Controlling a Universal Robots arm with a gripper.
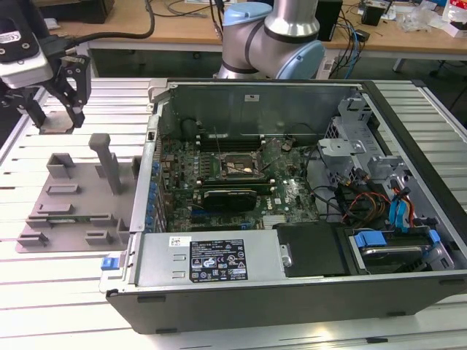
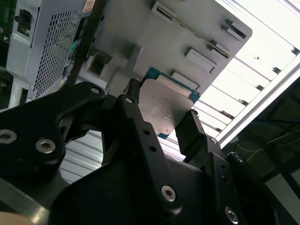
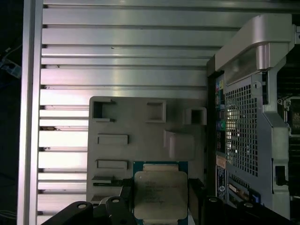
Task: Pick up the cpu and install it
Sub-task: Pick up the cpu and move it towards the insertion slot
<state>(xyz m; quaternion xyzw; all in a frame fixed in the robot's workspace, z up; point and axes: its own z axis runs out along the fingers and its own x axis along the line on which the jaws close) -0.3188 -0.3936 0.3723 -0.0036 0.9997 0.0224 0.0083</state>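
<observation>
1 cpu (image 3: 161,194), 1 grey tray (image 1: 73,211), 1 PC case (image 1: 292,288), 1 arm (image 1: 273,36).

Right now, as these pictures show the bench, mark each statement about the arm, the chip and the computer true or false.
1. The gripper holds the cpu between its fingers. True.
2. The computer case lies open, showing the motherboard. True.
3. The cpu sits inside the computer case. False: the gripper holds it outside.
4. The grey tray lies inside the computer case. False: it lies on the slatted table beside it, at the exterior view's left.
</observation>
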